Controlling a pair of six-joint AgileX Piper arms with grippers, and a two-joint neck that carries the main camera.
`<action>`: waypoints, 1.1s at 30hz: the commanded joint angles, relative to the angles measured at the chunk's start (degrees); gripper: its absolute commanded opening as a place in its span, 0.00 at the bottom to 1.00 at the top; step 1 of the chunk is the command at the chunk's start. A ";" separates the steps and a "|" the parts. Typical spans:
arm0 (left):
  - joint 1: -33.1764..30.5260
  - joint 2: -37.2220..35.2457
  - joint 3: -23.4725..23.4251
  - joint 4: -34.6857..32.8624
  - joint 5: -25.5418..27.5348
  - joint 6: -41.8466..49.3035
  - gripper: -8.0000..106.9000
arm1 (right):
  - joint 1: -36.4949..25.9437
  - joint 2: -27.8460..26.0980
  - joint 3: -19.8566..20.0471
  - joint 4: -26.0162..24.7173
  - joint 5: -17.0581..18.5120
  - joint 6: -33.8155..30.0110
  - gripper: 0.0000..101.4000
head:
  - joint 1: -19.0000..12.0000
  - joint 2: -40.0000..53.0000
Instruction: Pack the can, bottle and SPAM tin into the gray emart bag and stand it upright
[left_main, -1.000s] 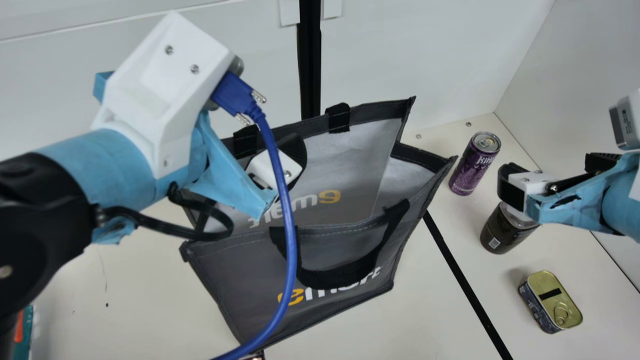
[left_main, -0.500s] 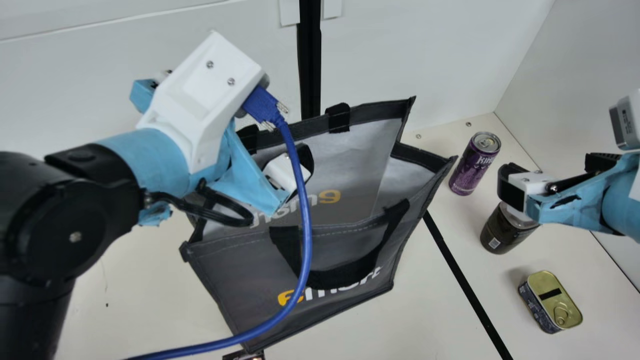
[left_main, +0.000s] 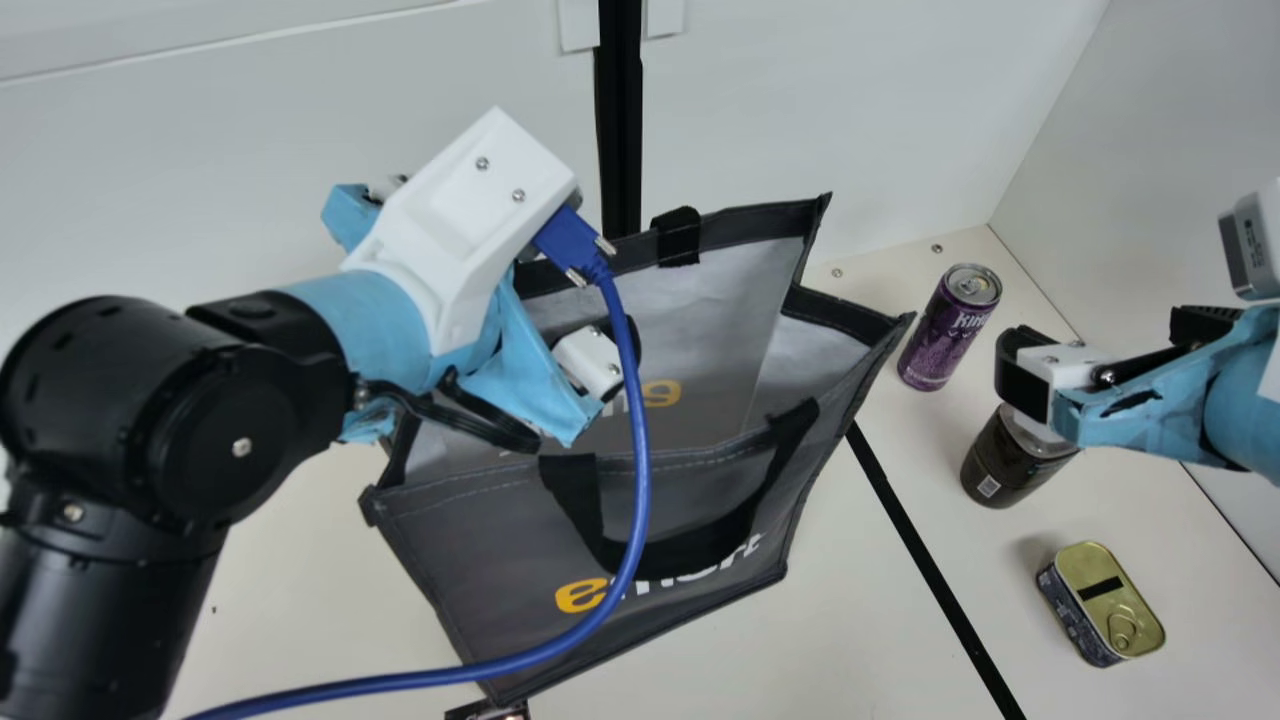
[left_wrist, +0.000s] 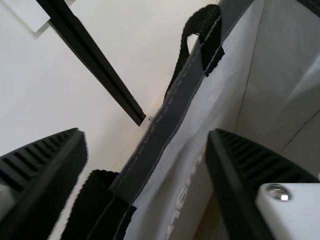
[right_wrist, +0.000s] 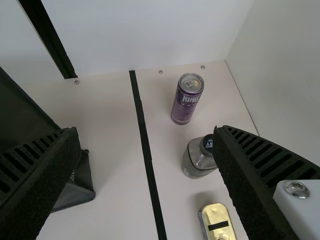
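1. White walls (left_main: 800, 120) and a black upright post (left_main: 620, 130) back a cream desk (left_main: 820, 640), marked by a black strip (left_main: 930, 560) running from near to far.
2. A gray fabric emart bag (left_main: 480, 560) with black strap handles occupies the center, its mouth open.
3. To the right, beyond the strip, a slim purple can (left_main: 945, 335) stands farthest back; a dark, black-capped bottle (left_main: 1005, 465) is upright between it and a gold-topped rectangular tin (left_main: 1115, 595) nearer the front. All three items are outside the bag.
4. The left gripper (left_main: 590, 360), trailing a blue cable (left_main: 640, 480), is at the bag's far rim, fingers spread with the rim between them.
5. At right, the right gripper (left_main: 1110, 340) hangs near the bottle, fingers spread, holding nothing.
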 joint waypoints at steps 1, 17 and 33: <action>0.01 0.03 0.09 0.09 0.07 0.05 0.45 | 0.00 0.00 0.00 0.00 0.00 0.00 0.94 | -1.39 -0.05; -0.16 -1.19 0.62 8.10 0.07 -5.98 0.00 | 0.00 0.00 0.00 0.00 0.00 0.00 0.94 | -1.39 -0.05; -0.76 -4.21 1.91 25.67 0.07 -18.48 0.00 | 0.00 0.00 0.00 0.00 0.00 0.00 0.94 | -1.39 -0.05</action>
